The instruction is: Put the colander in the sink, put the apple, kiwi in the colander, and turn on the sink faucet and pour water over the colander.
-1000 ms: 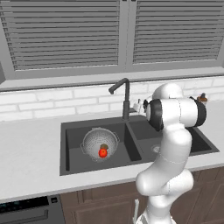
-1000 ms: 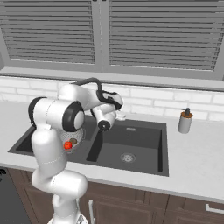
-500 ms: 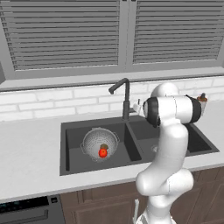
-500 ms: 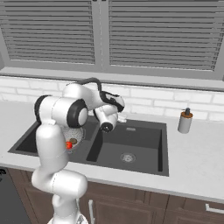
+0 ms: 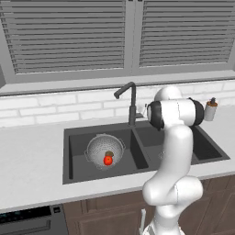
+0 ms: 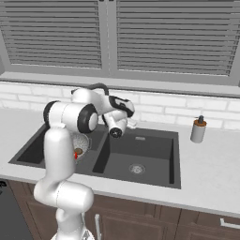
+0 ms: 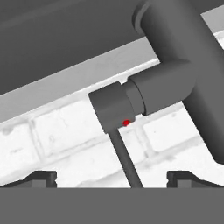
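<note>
Left base view: the sink (image 5: 73, 137) sat sunk into the light counter (image 5: 32, 151), and the colander (image 5: 105, 150) rested in its left basin with the apple (image 5: 108, 160) and the kiwi (image 5: 109, 154) touching inside it. Plenty of bare basin floor lay around the colander. The sink faucet (image 5: 132, 103) rose from the sink's back edge at the divider, and the white arm (image 5: 172, 151) stood over the right basin, blocking most of it.

Right base view: the right basin was wide open with just its drain (image 6: 136, 168). A soap bottle (image 6: 198, 130) stood on the counter well to the right of the sink. The gripper (image 6: 131, 123) hung just beside the faucet's base.

Hand view: the faucet's side lever (image 7: 124, 157) ran down between the two fingertips (image 7: 41, 178), not touching either. The jaws were spread wide, gripping nothing, with white wall tiles (image 7: 65, 131) close behind.
</note>
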You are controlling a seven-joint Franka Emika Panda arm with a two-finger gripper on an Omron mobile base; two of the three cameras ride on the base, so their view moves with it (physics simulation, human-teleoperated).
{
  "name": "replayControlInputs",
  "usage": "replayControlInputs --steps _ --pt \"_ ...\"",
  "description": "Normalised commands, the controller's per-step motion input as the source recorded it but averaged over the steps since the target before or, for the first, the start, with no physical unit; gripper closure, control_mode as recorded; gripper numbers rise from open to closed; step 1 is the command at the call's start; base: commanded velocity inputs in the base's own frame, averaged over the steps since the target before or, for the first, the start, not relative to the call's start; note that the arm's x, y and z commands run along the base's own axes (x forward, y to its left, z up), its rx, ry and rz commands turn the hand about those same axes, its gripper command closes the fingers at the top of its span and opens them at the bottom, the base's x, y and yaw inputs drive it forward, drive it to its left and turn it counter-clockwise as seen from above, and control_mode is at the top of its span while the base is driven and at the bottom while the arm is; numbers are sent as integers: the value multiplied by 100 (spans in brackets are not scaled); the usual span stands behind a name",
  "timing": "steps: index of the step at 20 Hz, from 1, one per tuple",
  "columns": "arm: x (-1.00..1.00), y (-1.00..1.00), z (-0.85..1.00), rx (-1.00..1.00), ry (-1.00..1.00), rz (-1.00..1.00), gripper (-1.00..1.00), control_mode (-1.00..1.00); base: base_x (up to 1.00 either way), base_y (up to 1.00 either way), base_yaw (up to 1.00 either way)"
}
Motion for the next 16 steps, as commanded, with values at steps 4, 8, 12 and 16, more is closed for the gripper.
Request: replayControlInputs --steps 4,8,12,16 --pt "47 6 -5 5 0 -6 -100 -100 0 0 0" --pt "49 8 -19 2 0 -7 -100 -100 0 0 0" --pt "47 0 -35 1 0 -7 -100 -100 0 0 0" --pt "37 0 -49 0 0 -7 -100 -100 0 0 0"
